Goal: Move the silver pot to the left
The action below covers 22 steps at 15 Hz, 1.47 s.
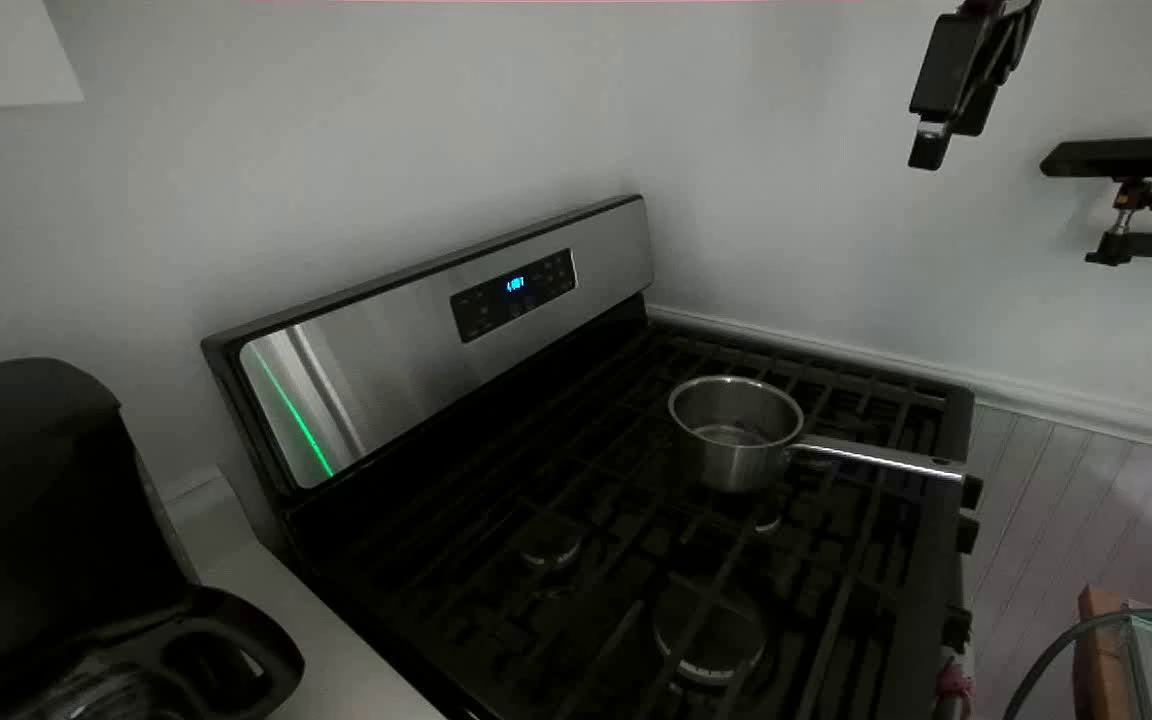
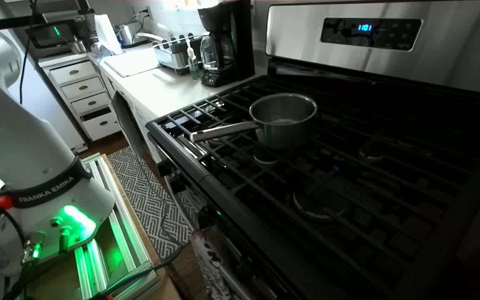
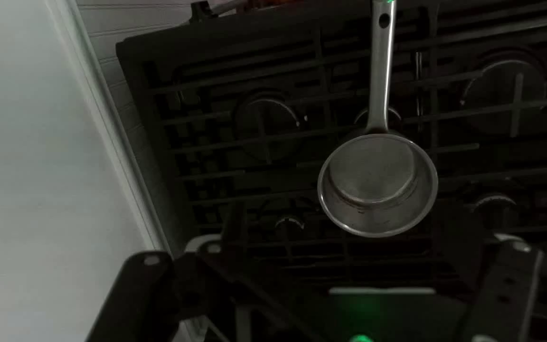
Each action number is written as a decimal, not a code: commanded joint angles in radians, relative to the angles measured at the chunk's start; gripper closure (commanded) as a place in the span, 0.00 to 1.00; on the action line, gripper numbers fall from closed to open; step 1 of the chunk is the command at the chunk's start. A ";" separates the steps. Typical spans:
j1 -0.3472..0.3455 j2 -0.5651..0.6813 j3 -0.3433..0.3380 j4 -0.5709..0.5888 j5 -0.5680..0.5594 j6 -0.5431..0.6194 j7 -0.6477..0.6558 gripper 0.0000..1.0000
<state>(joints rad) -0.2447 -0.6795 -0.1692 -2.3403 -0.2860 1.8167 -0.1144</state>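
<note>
Dim gray walls [image 1: 356, 120] stand behind a black stove [image 1: 396, 350], and the silver pot [image 1: 734, 465] sits upright on it, right of the middle in an exterior view. Nothing is in the fingers [image 1: 928, 152], which hang at the upper right of that frame and look wide apart in the wrist view. I think they should come down on both sides of the handle [image 1: 876, 456], near the cup part, squeeze, lift a little so it won't scrape, go left and set it down flat.
</note>
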 commanded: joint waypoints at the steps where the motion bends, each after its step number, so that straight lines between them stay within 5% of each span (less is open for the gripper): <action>1: 0.015 0.000 -0.010 0.004 -0.007 -0.006 0.007 0.00; 12: 0.015 0.000 -0.010 0.004 -0.007 -0.006 0.007 0.00; 19: 0.015 0.131 -0.099 -0.060 0.003 0.005 -0.091 0.00; 22: 0.003 0.132 -0.086 -0.060 0.000 0.000 -0.067 0.00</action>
<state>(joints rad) -0.2420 -0.5478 -0.2551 -2.4020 -0.2860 1.8184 -0.1812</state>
